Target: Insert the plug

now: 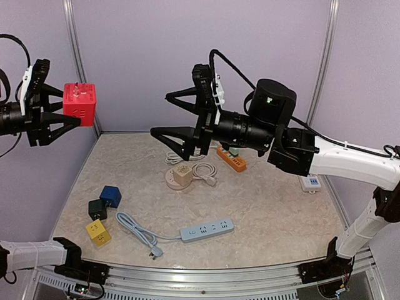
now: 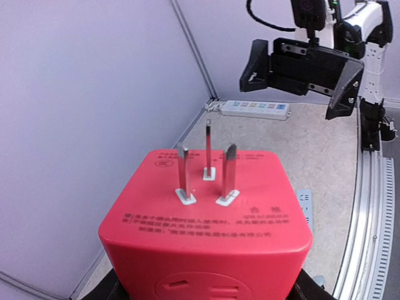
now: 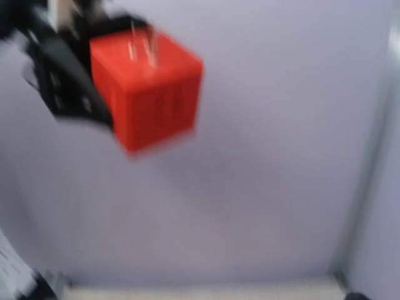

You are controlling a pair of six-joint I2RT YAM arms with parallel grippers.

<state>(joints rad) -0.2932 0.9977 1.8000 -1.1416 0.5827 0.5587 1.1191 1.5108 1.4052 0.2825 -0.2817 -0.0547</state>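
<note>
**A:** Lavender walls [image 1: 137, 56] all round, a speckled bench [image 1: 275, 206] below, and both arms are up in the air!

**B:** The left hand [image 1: 71, 107] is clamped on the red plug cube [image 1: 79, 104], a finger on either side, high by the left wall and well above the bench.

**A:** The wrist view shows its three metal prongs [image 2: 206, 162] standing bare on the free face.

**B:** The right hand [image 1: 160, 114] is spread wide with nothing between its fingers. It hangs over mid-bench, facing the cube, well apart from it.

**A:** Down on the bench, a light blue power strip [image 1: 207, 230] lies near the front edge with an orange strip [image 1: 232, 159] further back. Blue [image 1: 110, 195], dark green [image 1: 97, 209] and yellow [image 1: 98, 232] cubes are clustered at the left.
</note>
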